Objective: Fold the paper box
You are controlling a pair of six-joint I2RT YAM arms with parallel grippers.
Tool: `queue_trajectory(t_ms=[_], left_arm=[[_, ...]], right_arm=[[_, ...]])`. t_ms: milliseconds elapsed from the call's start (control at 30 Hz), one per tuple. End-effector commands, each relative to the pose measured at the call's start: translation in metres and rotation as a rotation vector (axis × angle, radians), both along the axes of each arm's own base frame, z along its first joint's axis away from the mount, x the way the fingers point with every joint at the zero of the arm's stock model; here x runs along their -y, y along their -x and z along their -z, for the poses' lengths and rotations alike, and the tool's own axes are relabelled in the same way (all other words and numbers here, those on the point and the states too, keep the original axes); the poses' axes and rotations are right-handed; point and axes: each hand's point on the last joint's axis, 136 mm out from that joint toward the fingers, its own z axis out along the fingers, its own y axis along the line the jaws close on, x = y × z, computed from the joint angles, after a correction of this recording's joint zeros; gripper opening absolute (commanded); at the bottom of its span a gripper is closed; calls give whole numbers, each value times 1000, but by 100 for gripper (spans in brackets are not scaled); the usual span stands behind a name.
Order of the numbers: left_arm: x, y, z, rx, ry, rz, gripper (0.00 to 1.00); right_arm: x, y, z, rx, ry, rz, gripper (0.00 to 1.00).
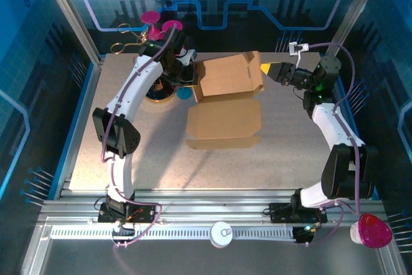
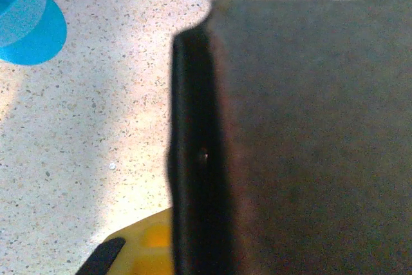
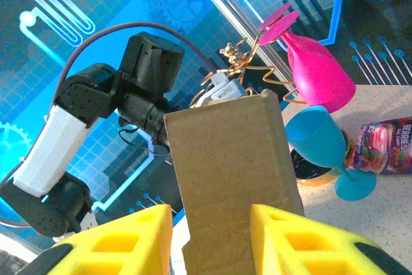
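Note:
The paper box point(image 1: 223, 122), plain brown cardboard, lies mid-table with its rear panels point(image 1: 230, 74) lifted. My left gripper point(image 1: 191, 73) is at the raised part's left edge. In the left wrist view a dark cardboard wall point(image 2: 309, 140) stands edge-on against one yellow finger point(image 2: 145, 246), the other finger is hidden behind it, and the gripper is shut on the wall. My right gripper point(image 1: 267, 69) is at the raised part's right edge. In the right wrist view its jaws point(image 3: 211, 212) stand open, with an upright flap point(image 3: 232, 172) just beyond them and a gap on the left.
Behind the box's left side stand a blue goblet point(image 3: 318, 138), a pink goblet point(image 3: 318, 72), a gold wire stand point(image 3: 235, 59) and a berry pouch point(image 3: 386, 147). A dark round dish point(image 1: 159, 93) sits near the left arm. A pink cup point(image 1: 373, 230) lies off the table, front right.

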Motion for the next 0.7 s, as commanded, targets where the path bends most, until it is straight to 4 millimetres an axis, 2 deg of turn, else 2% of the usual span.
queue_trajectory(t_ms=[0, 133, 367, 667], left_arm=[[4, 0, -14, 14, 41, 9, 0], [4, 0, -16, 16, 45, 7, 0], [5, 1, -21, 22, 55, 5, 0], [5, 5, -27, 33, 51, 9, 0]], right_arm=[[-9, 6, -6, 44, 49, -19, 38], [-19, 11, 2, 41, 125, -19, 38], [-26, 10, 4, 45, 173, -9, 35], [-28, 4, 17, 80, 396, 113, 41]])
